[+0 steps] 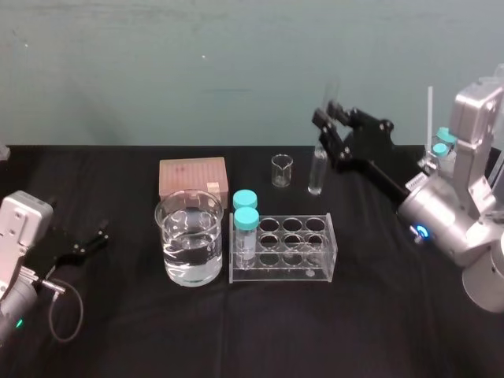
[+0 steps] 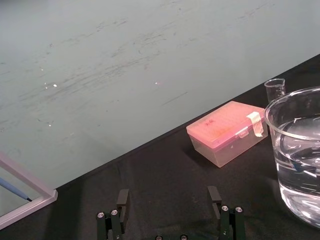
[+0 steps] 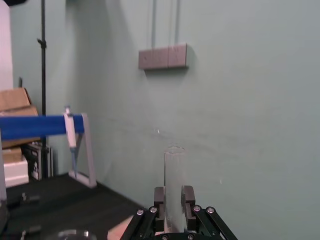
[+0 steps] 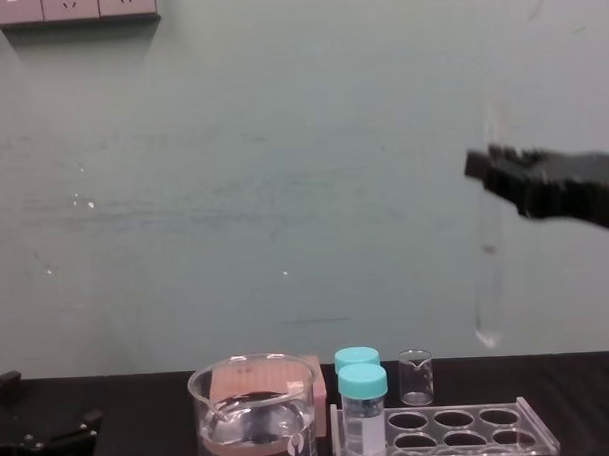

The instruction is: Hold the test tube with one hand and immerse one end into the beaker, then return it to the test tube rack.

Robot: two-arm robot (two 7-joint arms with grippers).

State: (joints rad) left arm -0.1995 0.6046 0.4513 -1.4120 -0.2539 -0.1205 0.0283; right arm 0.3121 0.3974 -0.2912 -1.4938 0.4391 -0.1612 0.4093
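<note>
My right gripper (image 1: 330,128) is shut on the test tube (image 1: 318,169), a long clear tube held upright near its top. In the chest view the test tube (image 4: 487,282) hangs in the air above the right end of the test tube rack (image 4: 447,431), its lower end higher than the rack and off to the right of the beaker (image 4: 253,410). The right wrist view shows both black fingers (image 3: 160,199) pressing the tube (image 3: 175,170). The wide beaker (image 1: 189,236), partly filled with clear liquid, stands just left of the clear rack (image 1: 285,250). My left gripper (image 1: 85,244) rests open at the table's left.
Two teal-capped vials (image 1: 246,214) stand in the rack's left holes. A tiny clear beaker (image 1: 282,170) and a pink box (image 1: 193,178) sit behind. Through the left wrist view the open left gripper (image 2: 168,200) faces the box (image 2: 227,132) and beaker (image 2: 300,150).
</note>
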